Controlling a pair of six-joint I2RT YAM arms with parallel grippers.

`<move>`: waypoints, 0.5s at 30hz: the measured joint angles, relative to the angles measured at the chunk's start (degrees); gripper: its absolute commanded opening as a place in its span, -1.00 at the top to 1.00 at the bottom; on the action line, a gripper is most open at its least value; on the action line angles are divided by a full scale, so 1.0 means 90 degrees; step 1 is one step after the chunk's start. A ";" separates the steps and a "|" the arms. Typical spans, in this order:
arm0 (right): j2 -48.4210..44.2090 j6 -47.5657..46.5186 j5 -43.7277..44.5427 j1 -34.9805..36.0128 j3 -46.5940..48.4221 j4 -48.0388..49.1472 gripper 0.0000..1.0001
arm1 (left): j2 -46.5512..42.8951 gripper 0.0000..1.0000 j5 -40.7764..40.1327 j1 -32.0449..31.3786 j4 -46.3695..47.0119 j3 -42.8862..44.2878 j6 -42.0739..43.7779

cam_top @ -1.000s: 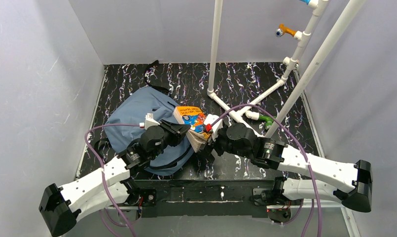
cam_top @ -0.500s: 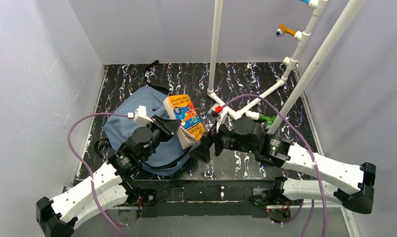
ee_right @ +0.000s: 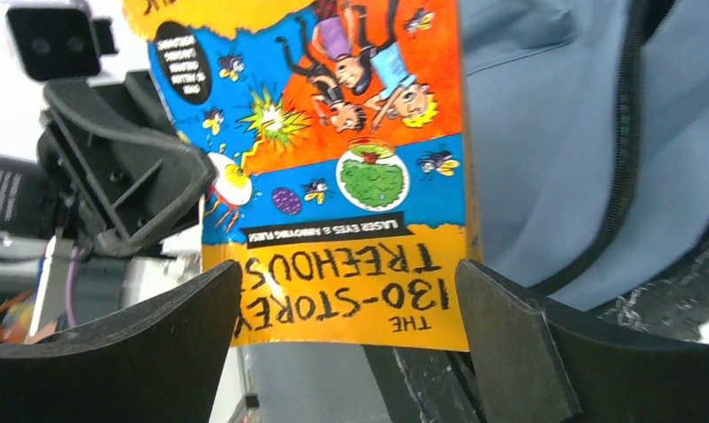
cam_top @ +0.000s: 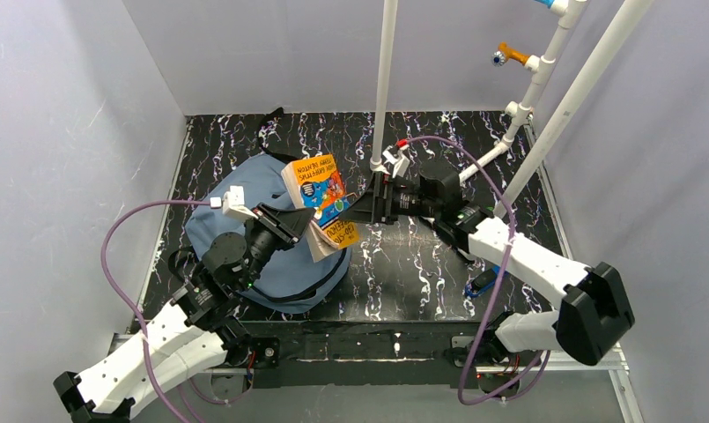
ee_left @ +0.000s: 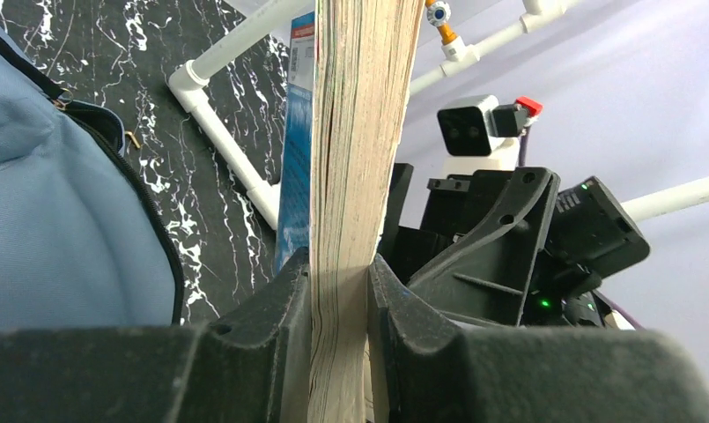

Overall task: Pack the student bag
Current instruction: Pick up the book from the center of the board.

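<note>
Your left gripper (ee_left: 340, 275) had carried the book (cam_top: 315, 187) farther back, clamped on its long left edge, long axis running across the grip. The student bag (cam_top: 232, 211) lay below, to its left. Beyond, your right gripper (cam_top: 361, 210) faced the cover, jaws apart, holding nothing.

The student bag (cam_top: 254, 176) lies on the left half of the counter (cam_top: 421, 264), with a strap (cam_top: 267, 128) trailing behind it toward the far wall. Over the bag's right edge the book (cam_top: 320, 198) is held up off the counter, pinched at its left side by the left gripper (cam_top: 311, 229). Just right of the book sits the right gripper (cam_top: 358, 210), jaws spread, facing the cover. Behind and to the right, the pipe frame (cam_top: 386, 88) rises from the counter — apart from the bag.
</note>
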 measured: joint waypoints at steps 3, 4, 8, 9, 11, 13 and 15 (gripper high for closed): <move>0.0328 -0.0007 -0.0799 -0.0049 -0.0002 0.0517 -0.96 | -0.0083 1.00 0.0097 0.0041 -0.0131 0.0017 -0.0010; 0.0386 0.0005 -0.1022 -0.0049 -0.0002 0.0665 -0.94 | -0.0083 1.00 0.0129 0.0049 -0.0153 0.0022 -0.0022; 0.0408 0.0007 -0.1926 -0.0063 -0.0083 0.1409 -0.96 | -0.0063 1.00 0.0381 0.0053 -0.0160 0.0027 -0.0131; 0.0386 -0.0053 -0.2021 -0.0100 -0.0083 0.1404 -0.97 | -0.0051 1.00 0.0447 0.0053 -0.0160 0.0036 -0.0163; 0.0347 -0.0267 -0.2210 -0.0221 -0.0080 0.1294 -0.97 | -0.0017 1.00 0.0561 0.0053 -0.0165 0.0058 -0.0211; 0.0333 -0.0466 -0.2293 -0.0423 -0.0080 0.1141 -0.97 | 0.0024 1.00 0.0653 0.0053 -0.0180 0.0097 -0.0223; 0.0321 -0.0760 -0.2290 -0.0644 -0.0075 0.0840 -0.97 | 0.0066 1.00 0.0746 0.0053 -0.0187 0.0138 -0.0221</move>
